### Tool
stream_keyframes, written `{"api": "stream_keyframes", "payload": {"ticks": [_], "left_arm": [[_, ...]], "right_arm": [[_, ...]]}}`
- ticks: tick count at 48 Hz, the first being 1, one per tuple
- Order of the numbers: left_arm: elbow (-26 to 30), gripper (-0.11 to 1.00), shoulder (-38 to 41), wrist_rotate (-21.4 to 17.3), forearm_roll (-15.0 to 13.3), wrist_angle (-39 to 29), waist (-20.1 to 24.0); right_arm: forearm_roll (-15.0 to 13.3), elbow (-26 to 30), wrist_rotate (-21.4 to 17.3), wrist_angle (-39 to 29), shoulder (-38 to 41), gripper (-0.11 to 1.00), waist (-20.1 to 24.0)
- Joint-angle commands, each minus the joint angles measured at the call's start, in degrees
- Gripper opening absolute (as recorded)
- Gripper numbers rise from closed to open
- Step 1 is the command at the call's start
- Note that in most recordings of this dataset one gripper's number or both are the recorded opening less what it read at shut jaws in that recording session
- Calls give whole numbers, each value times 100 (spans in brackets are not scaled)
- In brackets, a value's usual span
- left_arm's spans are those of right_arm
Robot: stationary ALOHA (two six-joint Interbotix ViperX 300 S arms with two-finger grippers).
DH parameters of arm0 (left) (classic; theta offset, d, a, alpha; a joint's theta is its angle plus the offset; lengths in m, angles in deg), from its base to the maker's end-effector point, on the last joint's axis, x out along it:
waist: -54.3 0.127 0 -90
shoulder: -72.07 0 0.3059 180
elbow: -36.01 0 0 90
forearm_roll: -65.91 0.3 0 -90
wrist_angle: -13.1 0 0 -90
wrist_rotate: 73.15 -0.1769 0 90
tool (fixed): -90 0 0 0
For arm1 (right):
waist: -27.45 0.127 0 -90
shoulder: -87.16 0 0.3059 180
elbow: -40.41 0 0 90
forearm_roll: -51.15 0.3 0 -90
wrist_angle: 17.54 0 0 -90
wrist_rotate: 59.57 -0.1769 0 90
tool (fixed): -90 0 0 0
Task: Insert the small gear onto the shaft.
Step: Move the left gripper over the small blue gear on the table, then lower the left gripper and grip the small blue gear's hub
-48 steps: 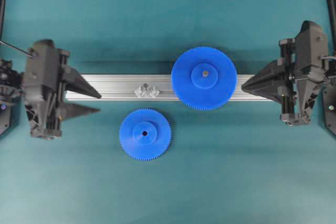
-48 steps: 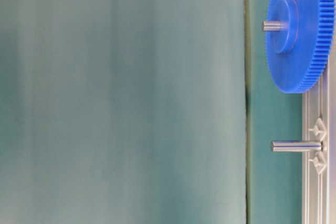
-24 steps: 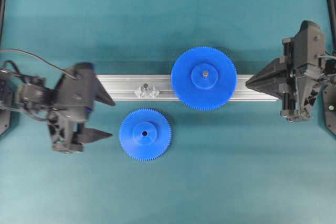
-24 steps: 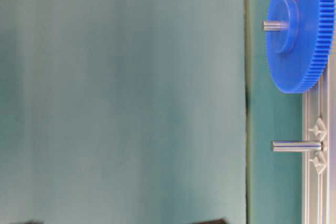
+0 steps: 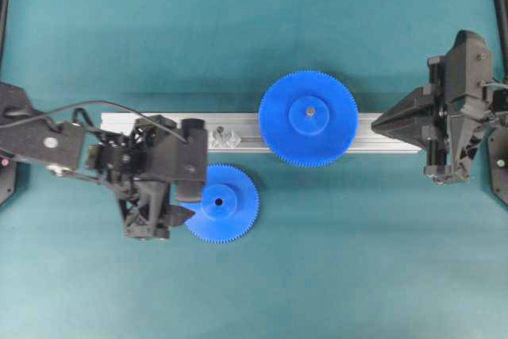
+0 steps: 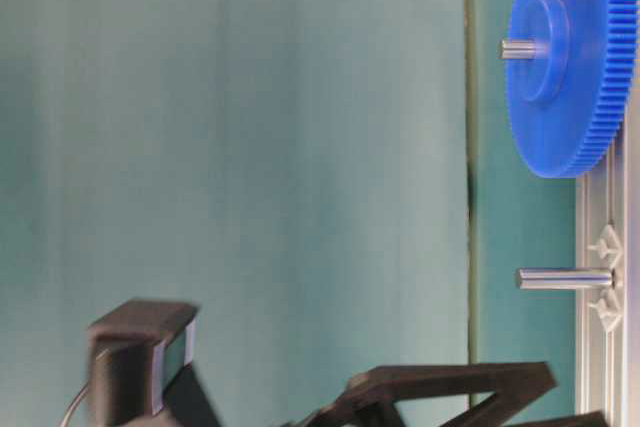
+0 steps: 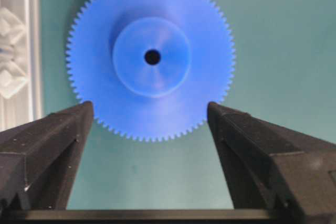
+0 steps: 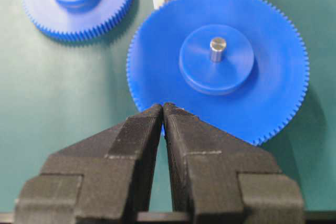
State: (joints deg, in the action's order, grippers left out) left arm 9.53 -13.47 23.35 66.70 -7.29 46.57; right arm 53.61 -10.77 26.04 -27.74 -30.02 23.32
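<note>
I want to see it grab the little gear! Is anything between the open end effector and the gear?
No. In the left wrist view, only bare teal mat separates the left end effector from the small gear.

Left arm swung in to the small gear

Over the last second the left gripper (image 5: 193, 190) left its place at the left end of the rail (image 5: 246, 142), where its fingers had pointed along it, and travelled across the mat to the small gear (image 5: 220, 203); its jaws, narrower at first, spread wide on the way, and in the wrist view they stood either side of the gear's near rim without touching it. In the table-level view the arm's dark links, absent before, came up into the bottom edge below the shaft (image 6: 563, 278)
</note>
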Motion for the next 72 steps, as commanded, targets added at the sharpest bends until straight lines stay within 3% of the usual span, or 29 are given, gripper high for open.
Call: {"api": "stream_keyframes", "payload": {"ticks": [1,24,72], "left_arm": [[193,88,79,-9,9,0,-26],[659,91,967,-44,18,-79,-18],[993,91,1397,-62,18,-193,18]], "right_arm": [[0,53,-35,53,-26,20,-9],[0,-132,-44,88,-193,20,-9],[0,-264,-35,123,-246,20,9]]}}
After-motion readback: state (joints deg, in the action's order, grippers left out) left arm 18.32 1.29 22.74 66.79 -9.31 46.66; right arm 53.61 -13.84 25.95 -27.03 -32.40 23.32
